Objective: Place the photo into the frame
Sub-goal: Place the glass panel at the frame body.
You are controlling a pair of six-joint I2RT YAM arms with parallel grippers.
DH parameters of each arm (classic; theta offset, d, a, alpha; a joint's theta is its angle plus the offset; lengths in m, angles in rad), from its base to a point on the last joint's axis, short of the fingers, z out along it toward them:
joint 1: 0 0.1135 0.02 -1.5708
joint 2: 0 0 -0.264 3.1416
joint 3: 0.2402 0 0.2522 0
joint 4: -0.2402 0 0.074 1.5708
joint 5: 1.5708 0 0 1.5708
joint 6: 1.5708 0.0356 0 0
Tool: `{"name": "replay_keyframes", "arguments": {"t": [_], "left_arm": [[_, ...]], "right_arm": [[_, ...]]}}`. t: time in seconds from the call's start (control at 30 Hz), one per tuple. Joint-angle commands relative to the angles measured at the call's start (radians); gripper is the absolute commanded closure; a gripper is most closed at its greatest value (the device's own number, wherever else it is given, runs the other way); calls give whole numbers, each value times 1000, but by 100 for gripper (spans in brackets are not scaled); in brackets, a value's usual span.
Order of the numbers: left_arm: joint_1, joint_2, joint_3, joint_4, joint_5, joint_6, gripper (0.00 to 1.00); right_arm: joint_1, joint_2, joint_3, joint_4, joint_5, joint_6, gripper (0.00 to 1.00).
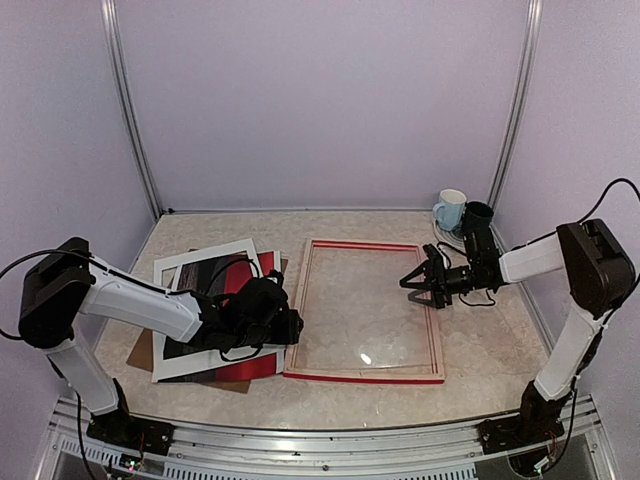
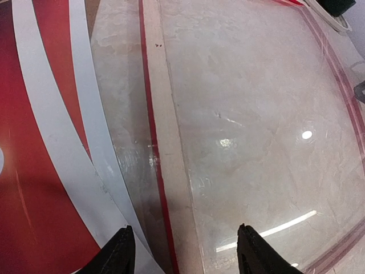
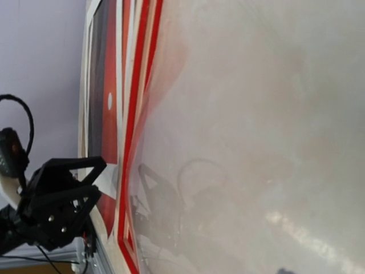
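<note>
Nearest me, the left gripper hangs low with its jaws spread and nothing between them. In its wrist view one black fingertip stands over the white mat border. The other stands over the clear pane, and the frame's left rail runs between them; I cannot tell whether the tips touch anything. Left of that rail lies the photo, a rectangular print of red sky with a small white sun over dark water. It is outside the frame, flat in a skewed stack with the mat and a brown backing board, partly under the left arm. The large thin rectangular frame, red-faced with pale wood sides, lies flat mid-table on the beige marble-patterned table. The table's pattern shows through its glazing. Over its right rail I see the right gripper, jaws parted in a V, released and carrying nothing. In the far right corner, a pale mug and a dark mug stand touching, before the lilac back wall.
</note>
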Motion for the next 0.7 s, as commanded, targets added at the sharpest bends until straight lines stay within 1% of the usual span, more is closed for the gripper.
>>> {"name": "replay_keyframes", "arguments": {"t": [0.0, 0.17, 0.27, 0.3, 0.4, 0.53, 0.6, 0.67], "left_arm": [[-7, -21, -6, 6, -2, -1, 39], [-7, -24, -10, 1, -3, -2, 39], [-6, -28, -12, -3, -5, -2, 39], [-7, -30, -13, -4, -6, -2, 39], [-7, -38, -16, -6, -10, -1, 39], [-7, -40, -17, -6, -10, -2, 39], [-7, -41, -15, -9, -14, -2, 39], [-6, -44, -8, -14, -18, -1, 39]], "right_arm": [[-16, 36, 34, 66, -40, 55, 32], [-22, 71, 65, 64, -47, 75, 42], [-24, 79, 69, 63, -49, 81, 53], [-23, 80, 68, 61, -50, 80, 58], [-26, 84, 67, 53, -56, 75, 77], [-25, 69, 61, 64, -75, 82, 95], [-23, 47, 57, 97, -95, 102, 100], [-20, 19, 62, 109, -111, 116, 100]]}}
